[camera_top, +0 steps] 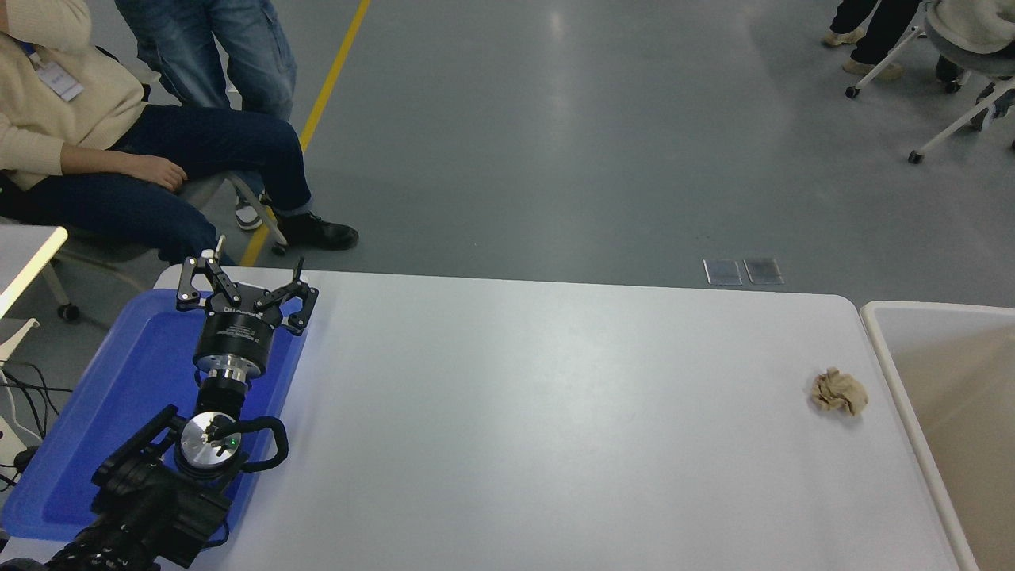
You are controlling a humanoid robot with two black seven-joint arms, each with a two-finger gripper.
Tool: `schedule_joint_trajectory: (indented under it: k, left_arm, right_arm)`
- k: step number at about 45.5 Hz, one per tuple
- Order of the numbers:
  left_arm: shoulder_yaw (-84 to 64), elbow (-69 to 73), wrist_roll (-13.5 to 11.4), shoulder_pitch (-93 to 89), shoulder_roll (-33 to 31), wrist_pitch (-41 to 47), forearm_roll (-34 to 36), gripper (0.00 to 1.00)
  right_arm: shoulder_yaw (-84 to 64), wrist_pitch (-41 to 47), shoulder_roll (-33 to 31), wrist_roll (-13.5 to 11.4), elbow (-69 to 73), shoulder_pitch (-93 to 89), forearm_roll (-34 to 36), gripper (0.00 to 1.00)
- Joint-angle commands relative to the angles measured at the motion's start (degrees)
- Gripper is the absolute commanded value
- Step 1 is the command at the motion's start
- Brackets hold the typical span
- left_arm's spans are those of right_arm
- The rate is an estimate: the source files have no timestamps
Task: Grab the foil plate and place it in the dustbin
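The foil plate is out of view in the head view. The dustbin [936, 307] stands off the table's right end, its pale rim and beige inside showing, cut off by the picture's edge. My left gripper [244, 276] is parked at the lower left above the blue tray, open, with nothing between its fingers. The right arm and its gripper do not show.
A blue tray [135, 373] lies under the left arm at the table's left end. A crumpled tan paper ball [839, 391] sits on the white table [539, 412] close to the dustbin. A seated person [119, 159] and a standing one are beyond the far left corner.
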Motion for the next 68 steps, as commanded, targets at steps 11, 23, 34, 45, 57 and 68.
schedule_joint_trajectory:
  k: [11,23,34,45,57,68]
  left_arm:
    - [0.1,0.0,0.0,0.1,0.1,0.0,0.0,1.00]
    - [0.1,0.0,0.0,0.0,0.1,0.0,0.0,1.00]
    - [0.1,0.0,0.0,0.1,0.1,0.0,0.0,1.00]
    - [0.0,0.1,0.0,0.1,0.1,0.0,-0.1,1.00]
    - [0.0,0.1,-0.1,0.1,0.1,0.0,0.0,1.00]
    - [0.0,0.1,-0.1,0.1,0.1,0.0,-0.1,1.00]
  right_arm:
    - [-17.4,21.3,-7.3,0.0,9.6,18.9,-7.6,1.00]
    - [-26.8,38.6,-5.9,-0.3,11.3,33.1,-7.7,1.00]
    - [-45.3,46.5,7.4,-0.2,11.3,47.9,-6.7,1.00]
    - [-47.7,49.2,7.9,-0.3,13.7,57.8,-7.4,1.00]
    - [-55.3,49.2,12.1,-0.2,21.4,72.6,-7.5,1.00]
    - [-57.9,49.2,15.8,-0.2,26.2,81.2,-7.4,1.00]
